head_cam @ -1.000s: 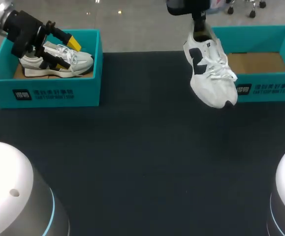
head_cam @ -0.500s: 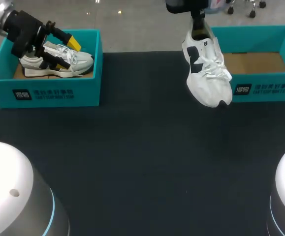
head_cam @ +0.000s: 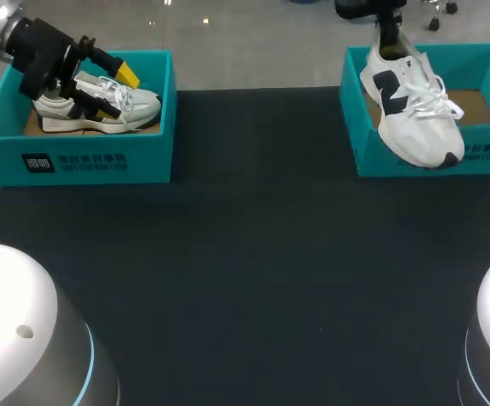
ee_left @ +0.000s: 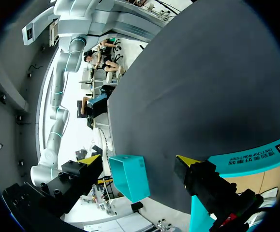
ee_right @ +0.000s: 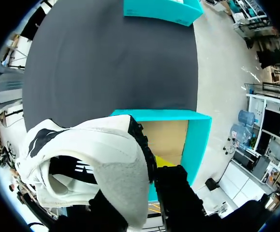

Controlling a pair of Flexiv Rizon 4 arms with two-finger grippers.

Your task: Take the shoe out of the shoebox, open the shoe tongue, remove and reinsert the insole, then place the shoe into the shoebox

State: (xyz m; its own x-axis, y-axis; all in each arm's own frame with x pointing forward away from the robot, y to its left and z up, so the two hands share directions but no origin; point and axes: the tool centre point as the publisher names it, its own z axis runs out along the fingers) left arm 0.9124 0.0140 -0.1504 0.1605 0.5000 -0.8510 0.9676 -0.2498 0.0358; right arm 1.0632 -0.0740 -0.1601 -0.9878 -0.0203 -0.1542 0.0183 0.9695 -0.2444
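A white shoe (head_cam: 414, 114) with a dark side mark hangs toe-down over the front wall of the right teal shoebox (head_cam: 481, 61). My right gripper (head_cam: 388, 38) is shut on its heel collar. In the right wrist view the grey heel lining of the shoe (ee_right: 115, 179) is pinched by the right gripper (ee_right: 152, 164), with the cardboard floor of the right shoebox (ee_right: 198, 140) beyond. A second white shoe (head_cam: 101, 106) lies in the left teal shoebox (head_cam: 84, 161). My left gripper (head_cam: 113, 91) hangs open over it. In the left wrist view the left gripper (ee_left: 139, 160) shows nothing between its fingers.
The dark table (head_cam: 253, 254) stretches between the two boxes. The left shoebox's wall (ee_left: 256, 157) runs beside one left fingertip, and the right shoebox (ee_left: 127, 176) shows far across the table. The left shoebox (ee_right: 164, 9) lies at the table's far end in the right wrist view.
My right arm has carried the white shoe to the right, from in front of the right box's left corner to over the box. The left arm has not moved.
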